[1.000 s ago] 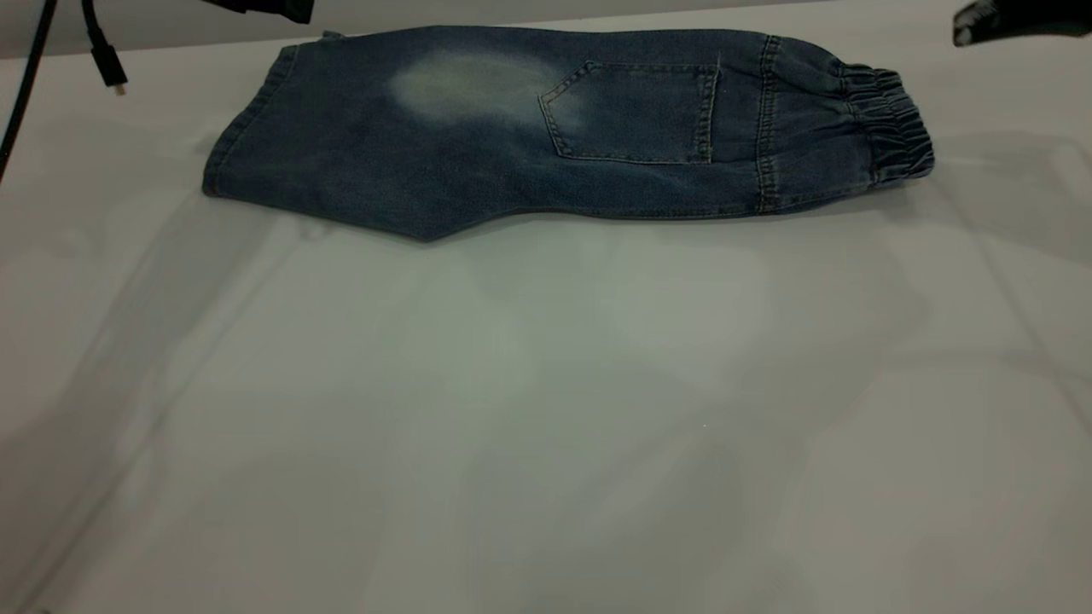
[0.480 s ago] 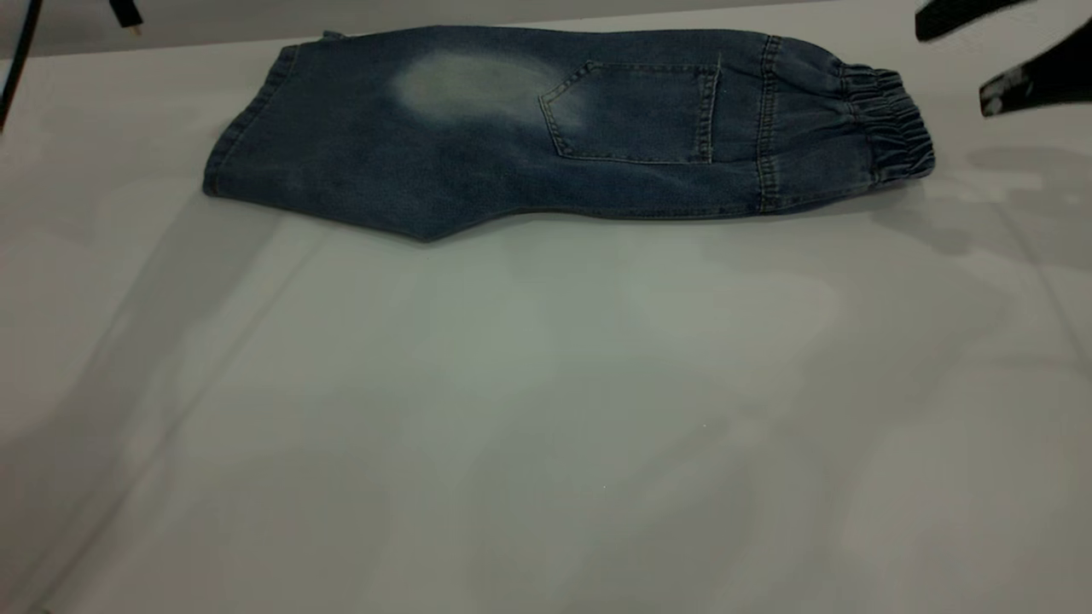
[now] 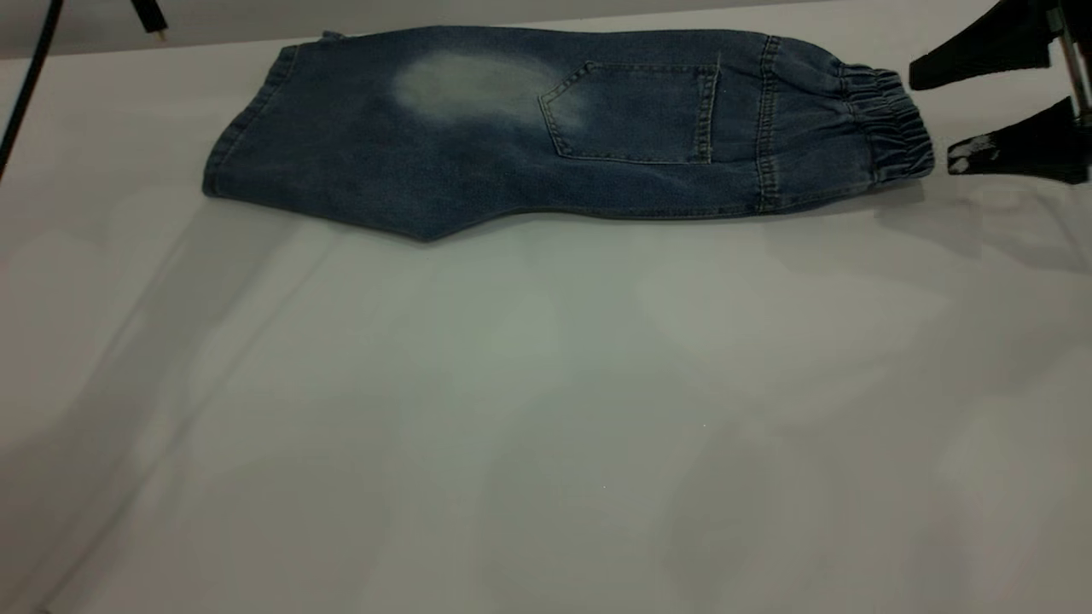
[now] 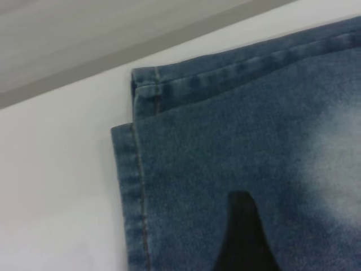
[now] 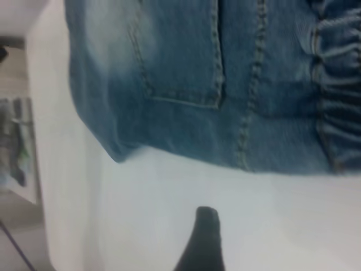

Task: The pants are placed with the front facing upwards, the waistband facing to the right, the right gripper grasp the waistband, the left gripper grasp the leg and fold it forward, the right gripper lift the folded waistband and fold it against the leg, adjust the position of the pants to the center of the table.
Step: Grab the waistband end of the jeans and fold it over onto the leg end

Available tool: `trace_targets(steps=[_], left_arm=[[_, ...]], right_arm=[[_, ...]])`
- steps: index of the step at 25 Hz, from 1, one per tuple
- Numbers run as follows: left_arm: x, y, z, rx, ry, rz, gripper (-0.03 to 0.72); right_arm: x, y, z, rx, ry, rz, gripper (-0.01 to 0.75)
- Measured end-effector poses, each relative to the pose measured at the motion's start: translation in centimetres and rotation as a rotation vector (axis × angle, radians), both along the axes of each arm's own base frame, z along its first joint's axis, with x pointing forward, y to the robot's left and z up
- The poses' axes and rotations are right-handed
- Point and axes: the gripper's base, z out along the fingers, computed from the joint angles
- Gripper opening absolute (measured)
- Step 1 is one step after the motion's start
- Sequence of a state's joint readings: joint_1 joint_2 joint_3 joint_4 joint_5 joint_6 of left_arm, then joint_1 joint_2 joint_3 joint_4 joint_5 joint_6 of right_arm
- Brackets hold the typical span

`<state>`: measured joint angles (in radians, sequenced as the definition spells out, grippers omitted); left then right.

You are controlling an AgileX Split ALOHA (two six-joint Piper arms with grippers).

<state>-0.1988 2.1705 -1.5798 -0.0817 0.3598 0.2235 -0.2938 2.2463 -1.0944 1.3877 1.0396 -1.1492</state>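
Observation:
The blue denim pants (image 3: 546, 128) lie folded lengthwise at the far side of the white table (image 3: 546, 409), back pocket up. The ruched waistband (image 3: 891, 119) points right and the leg hem (image 3: 247, 128) points left. My right gripper (image 3: 932, 122) hovers open just right of the waistband without touching it, one finger (image 3: 981, 51) far and one scuffed finger (image 3: 1015, 149) near. Its wrist view shows the waistband (image 5: 338, 90) and one finger (image 5: 204, 240) over bare table. My left gripper (image 4: 282, 237) is out of the exterior view. One of its fingers (image 4: 242, 237) hangs alone above the leg hem (image 4: 135, 186), clear of the denim.
A black cable (image 3: 30, 77) hangs at the far left edge, with a plug end (image 3: 149, 15) near the top. The table's far edge (image 3: 171, 43) runs just behind the pants. Bare tabletop stretches in front of them.
My right gripper has come down and left from the top right corner, still open beside the waistband. The left arm has lifted out of the exterior view. The pants have not moved.

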Motion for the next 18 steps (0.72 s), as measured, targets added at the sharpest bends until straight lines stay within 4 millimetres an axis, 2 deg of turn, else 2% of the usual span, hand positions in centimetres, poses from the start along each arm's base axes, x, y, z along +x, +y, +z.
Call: trace_targets(steps=[3, 18], left_arm=[[-0.01, -0.10, 0.01, 0.000, -0.001, -0.002, 0.440], [-0.01, -0.14, 0.02, -0.001, -0.003, -0.003, 0.440]], right_arm=[[-0.05, 0.02, -0.78, 0.010, 0.019, -0.011, 0.577], [0.26, -0.53, -1.32, -0.058, 0.044, -0.075, 0.577]])
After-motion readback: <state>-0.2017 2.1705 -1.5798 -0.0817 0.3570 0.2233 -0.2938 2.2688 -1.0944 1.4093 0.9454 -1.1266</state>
